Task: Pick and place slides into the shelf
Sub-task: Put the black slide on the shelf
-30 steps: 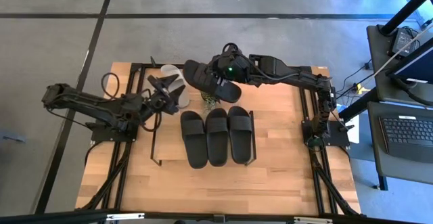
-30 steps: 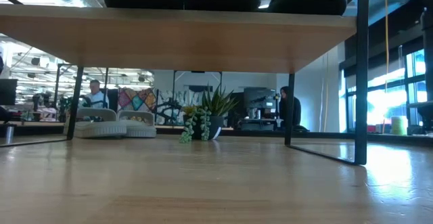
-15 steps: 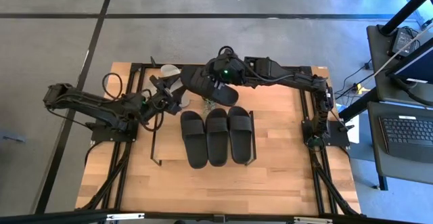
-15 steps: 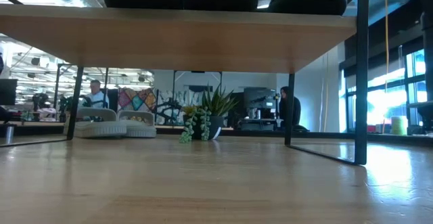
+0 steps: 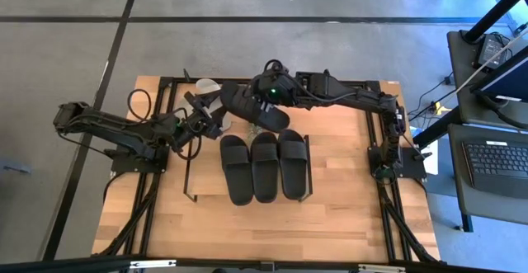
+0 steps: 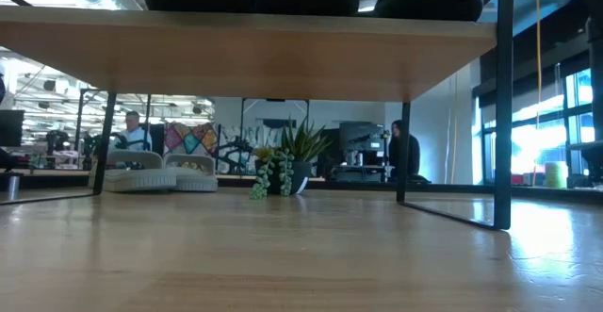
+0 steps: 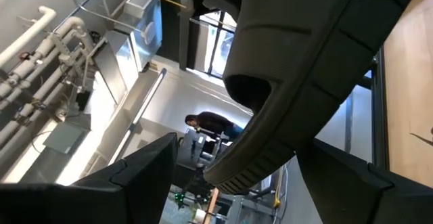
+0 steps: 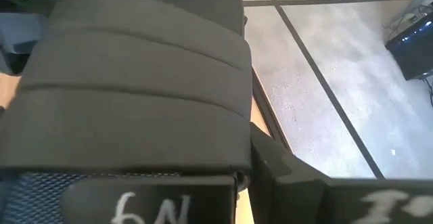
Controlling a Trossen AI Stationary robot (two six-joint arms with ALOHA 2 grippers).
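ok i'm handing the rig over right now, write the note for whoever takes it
Right claw: shut on a black slide, held above the table behind the shelf.
Left claw: open, next to the white slides, close to the held slide.
Done: three black slides sit side by side on the shelf.
Left: place the held slide, then the white pair.

Even overhead light, soft shadows; bright glare through the tall window (image 6: 542,147); close black rubber slide (image 8: 128,82) blurred
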